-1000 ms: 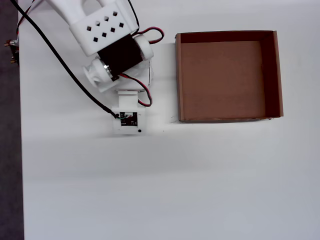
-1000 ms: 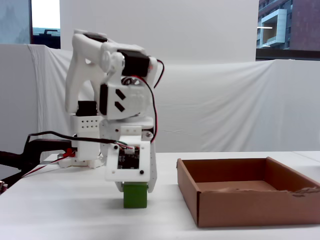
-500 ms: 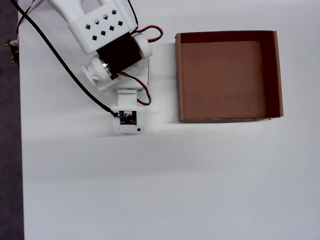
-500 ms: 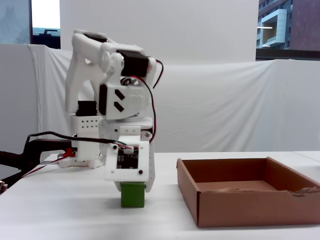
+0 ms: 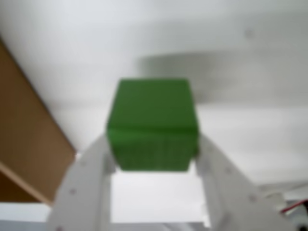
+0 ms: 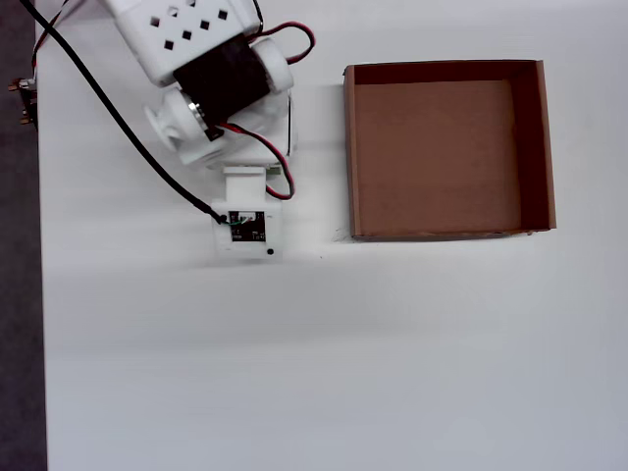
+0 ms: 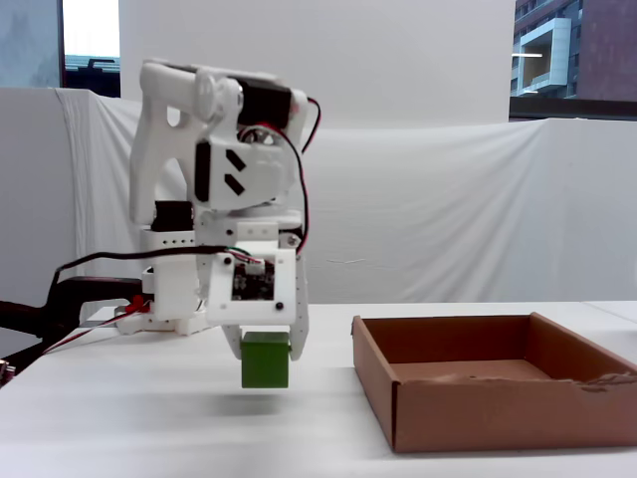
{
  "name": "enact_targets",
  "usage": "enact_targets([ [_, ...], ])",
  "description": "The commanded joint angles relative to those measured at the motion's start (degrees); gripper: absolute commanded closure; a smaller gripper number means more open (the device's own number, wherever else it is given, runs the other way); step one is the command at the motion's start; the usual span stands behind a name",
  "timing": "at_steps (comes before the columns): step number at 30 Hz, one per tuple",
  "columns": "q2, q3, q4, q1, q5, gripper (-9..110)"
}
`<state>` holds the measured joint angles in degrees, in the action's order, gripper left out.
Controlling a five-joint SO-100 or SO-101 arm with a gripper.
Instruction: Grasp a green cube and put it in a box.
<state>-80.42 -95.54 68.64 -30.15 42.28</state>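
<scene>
green cube held clear of the tabletop, box beside it

in the fixed view the gripper (image 7: pixel 265 351) is closed onto the green cube (image 7: pixel 265 360), and the cube hangs in the air with a soft shadow on the white tabletop (image 7: pixel 149 418) beneath it. the cube sits level, with most of its body showing below the gripper's white plate. the wrist view shows the same hold from close up: the two white fingers (image 5: pixel 91 183) press against opposite sides of the green cube (image 5: pixel 152 125), whose top face and front face are both visible, slightly blurred.

the box (image 7: pixel 498 398) stands on the tabletop to the right of the cube in the fixed view, apart from it, with its brown floor bare. in the overhead view the box (image 6: pixel 543 147) lies at the upper right, and the arm's white body (image 6: pixel 196 59) reaches in from the upper left; the cube itself is hidden under the wrist there. a brown edge of the box (image 5: pixel 29 159) shows at the left of the wrist view.
</scene>
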Motion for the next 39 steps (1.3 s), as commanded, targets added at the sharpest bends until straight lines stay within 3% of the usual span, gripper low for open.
enact_targets([
  [1, -4.0, 3.9, 0.9, -1.2, 0.1, 87],
  [23, -16.3, 1.1, 8.3, -19.0, -0.4, 86],
  [39, -7.7, 13.2, 8.2, -21.4, 0.4, 86],
])
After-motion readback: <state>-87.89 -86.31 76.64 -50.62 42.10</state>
